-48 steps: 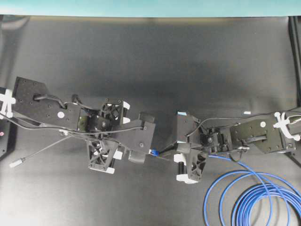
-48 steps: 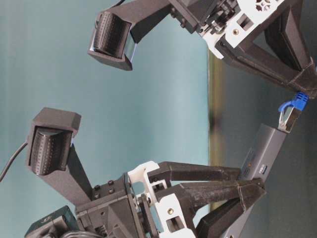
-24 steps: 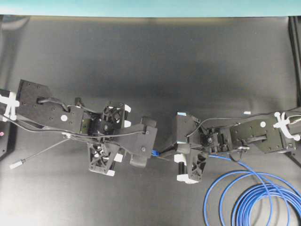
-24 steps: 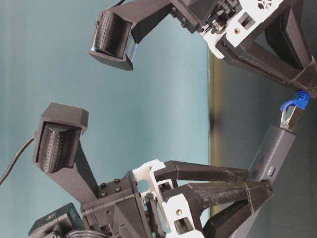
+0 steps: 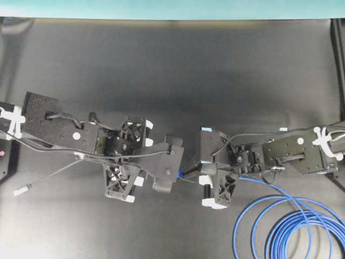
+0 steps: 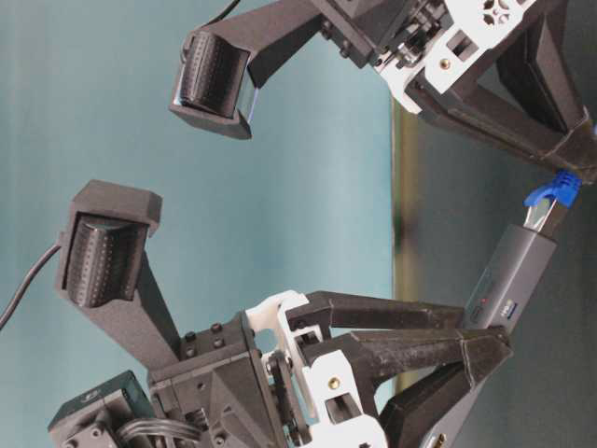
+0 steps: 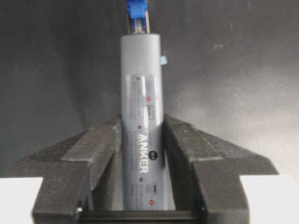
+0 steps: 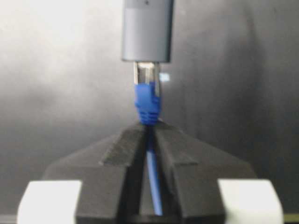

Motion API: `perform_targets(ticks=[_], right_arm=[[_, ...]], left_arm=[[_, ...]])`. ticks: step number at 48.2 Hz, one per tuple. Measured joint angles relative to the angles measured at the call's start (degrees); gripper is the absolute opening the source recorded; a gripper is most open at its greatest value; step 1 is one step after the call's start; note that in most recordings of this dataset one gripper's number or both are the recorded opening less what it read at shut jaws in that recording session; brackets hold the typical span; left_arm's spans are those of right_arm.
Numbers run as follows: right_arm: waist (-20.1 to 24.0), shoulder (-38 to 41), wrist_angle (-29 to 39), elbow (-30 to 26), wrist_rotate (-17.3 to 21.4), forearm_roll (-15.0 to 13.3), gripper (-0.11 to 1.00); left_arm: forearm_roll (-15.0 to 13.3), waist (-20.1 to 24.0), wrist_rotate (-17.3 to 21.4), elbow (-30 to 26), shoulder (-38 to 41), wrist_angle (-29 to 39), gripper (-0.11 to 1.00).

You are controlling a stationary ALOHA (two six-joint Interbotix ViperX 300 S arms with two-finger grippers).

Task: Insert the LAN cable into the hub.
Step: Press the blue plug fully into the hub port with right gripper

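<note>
— Left gripper [image 7: 142, 154]: what is it doing?

— Pinching the hub [image 7: 141, 112] by its lower half, one black finger [image 7: 100, 154] pressed to each long side. The grey bar sticks straight out past the fingertips, its label facing the wrist camera.

— And the right gripper [image 8: 148, 133]?

— Pressed nearly together on the cable [image 8: 152, 177], just behind the blue boot. The plug [image 8: 146, 77] juts out beyond its fingertips.

— Where is the plug relative to the hub?

— At the hub's far end, straight ahead of both grippers. In the right wrist view the clear plug meets the end face of the bar, with part of it showing outside. Whether it is fully seated cannot be told.

— Anything further out?

— Behind the right gripper the cable runs back under the arm and lies in blue loops [image 5: 291, 226] on the dark table [image 5: 178, 59]. Behind the left gripper a thin grey cord [image 5: 51, 175] trails off to a small silver plug [image 5: 20, 190] on the table. In the table-level view both grippers are raised, facing each other with the hub and plug between them.
</note>
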Motion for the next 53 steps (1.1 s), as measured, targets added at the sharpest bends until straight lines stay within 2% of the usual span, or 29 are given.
perform_targets(ticks=[38,53], right_arm=[[-0.44,0.79,-2.11,0.00,0.00,0.00,0.04],[-0.53,0.26,-3.87,0.62,0.00,0.00,0.04]], left_arm=[[0.00,0.26,-0.09,0.00,1.76,-5.89,0.28],[0.00,0.35,-0.09,4.22,0.26,-7.03,0.28]])
